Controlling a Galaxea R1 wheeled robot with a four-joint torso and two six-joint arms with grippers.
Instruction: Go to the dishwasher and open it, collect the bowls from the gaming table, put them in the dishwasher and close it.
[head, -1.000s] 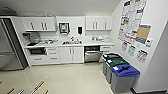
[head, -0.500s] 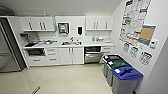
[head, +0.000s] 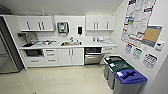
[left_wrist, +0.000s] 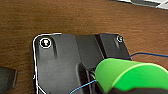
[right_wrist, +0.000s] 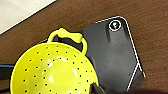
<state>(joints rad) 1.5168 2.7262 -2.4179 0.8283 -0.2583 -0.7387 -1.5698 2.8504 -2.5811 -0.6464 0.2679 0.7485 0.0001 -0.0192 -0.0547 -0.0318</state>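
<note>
Dishwasher (head: 93, 55) sits under the worktop (head: 82, 45) right of the white cabinets (head: 70, 56), its door slightly ajar, bins (head: 123, 75) nearby. A green bowl (left_wrist: 132, 76) and yellow perforated bowl (right_wrist: 52, 72) fill the wrist views; whether the jaws pinch them cannot be told.

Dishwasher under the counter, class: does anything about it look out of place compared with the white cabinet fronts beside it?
Yes. The dishwasher shows a dark gap along its top while the cabinet doors sit flush, so its door looks open, tilted outward.
</note>
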